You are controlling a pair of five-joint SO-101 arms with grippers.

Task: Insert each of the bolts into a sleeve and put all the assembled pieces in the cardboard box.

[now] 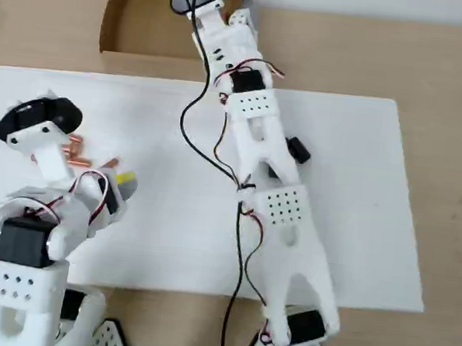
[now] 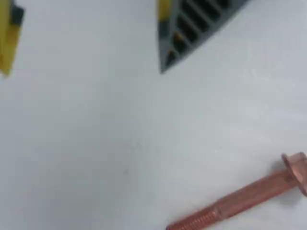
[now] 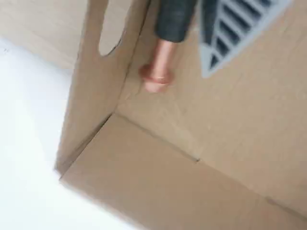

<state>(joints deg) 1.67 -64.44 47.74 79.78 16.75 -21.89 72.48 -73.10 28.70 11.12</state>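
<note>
1. We see the right end effector inside the brown cardboard box, which stands at the far edge of the wooden surface. It is pinching a dark cylindrical sleeve.
2. A copper-coloured bolt head sticks out of the sleeve's free end, close to a box wall with an oval cut-out. We cannot tell whether it touches the cardboard.
3. The left end effector is spread, its yellow-edged fingers well apart with nothing between them. It hangs over the white sheet that covers the middle of the surface.
4. A long copper-coloured flanged bolt lies flat on the sheet near the left end effector, untouched.
5. From the high view, we see a small cluster of loose copper-coloured bolts on the sheet, just beside the left arm.
</note>
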